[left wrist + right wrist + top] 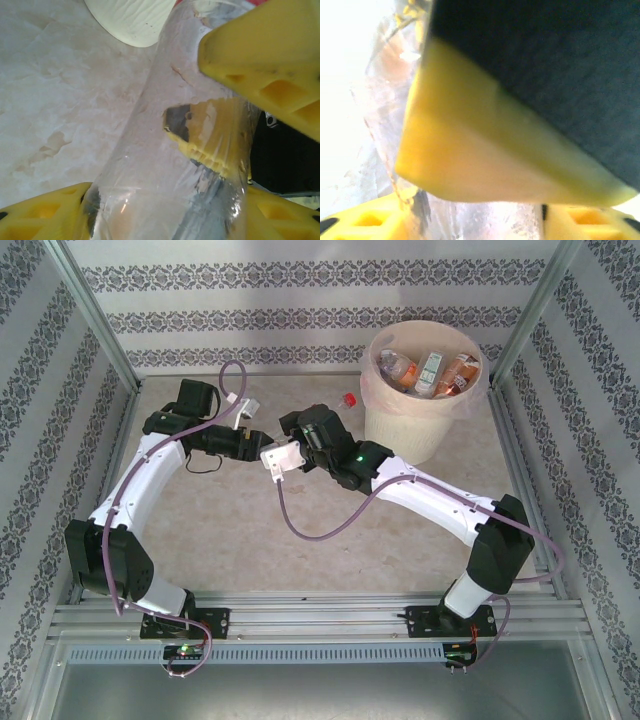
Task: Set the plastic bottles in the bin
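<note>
A clear, crumpled plastic bottle (145, 150) hangs above the middle of the table between both arms. My left gripper (165, 222) is shut on its body, a yellow finger pressed to each side. My right gripper (477, 227) is closing on the same bottle (385, 100) from the opposite side; one of its fingers (265, 60) crosses the upper right of the left wrist view. In the top view the left gripper (256, 438) and right gripper (284, 436) meet nose to nose. The cream bin (425, 425) with its pinkish liner stands at the back right, several bottles (432, 372) inside.
A small red cap (349, 398) lies on the table just left of the bin. The bin's cream wall (132, 20) shows beyond the held bottle. Patterned walls and metal posts (95, 315) enclose the table on three sides.
</note>
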You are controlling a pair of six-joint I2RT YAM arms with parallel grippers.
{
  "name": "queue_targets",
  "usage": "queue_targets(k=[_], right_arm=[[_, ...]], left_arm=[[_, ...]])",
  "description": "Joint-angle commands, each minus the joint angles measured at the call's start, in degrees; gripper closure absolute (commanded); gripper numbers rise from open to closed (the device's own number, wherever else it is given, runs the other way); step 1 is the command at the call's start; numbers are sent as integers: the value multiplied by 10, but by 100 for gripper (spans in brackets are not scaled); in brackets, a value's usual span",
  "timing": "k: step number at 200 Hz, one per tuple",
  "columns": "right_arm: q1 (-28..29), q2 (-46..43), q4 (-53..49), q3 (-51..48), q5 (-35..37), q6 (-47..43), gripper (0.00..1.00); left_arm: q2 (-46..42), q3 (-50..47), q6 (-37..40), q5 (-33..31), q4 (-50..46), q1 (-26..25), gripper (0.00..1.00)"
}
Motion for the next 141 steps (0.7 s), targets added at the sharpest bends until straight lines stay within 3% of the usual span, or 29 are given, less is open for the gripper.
queue_targets(k=[1, 27, 62, 69, 85, 113, 141], right_arm=[[-11, -1, 36, 5, 15, 8, 53], [-18, -7, 57, 10, 6, -5, 59], [-35, -20, 73, 12, -14, -20, 61], [-41, -22, 75, 14, -16, -20, 61], [-69, -31, 75, 26, -33, 11, 61], [-152, -61, 106, 61, -134, 170, 63], [-238, -66, 104, 126, -188, 269, 61]], left_arm=[[-19, 14, 9, 120, 6, -11, 53], [-35, 15, -14, 159, 48, -11, 45], [-97, 3, -127, 179, 205, -10, 3], [-116, 5, -139, 167, 228, -10, 0], [-160, 11, -148, 98, 258, -10, 0], [-255, -40, -169, -131, 346, -10, 0], [-299, -139, -207, -199, 469, -10, 0]])
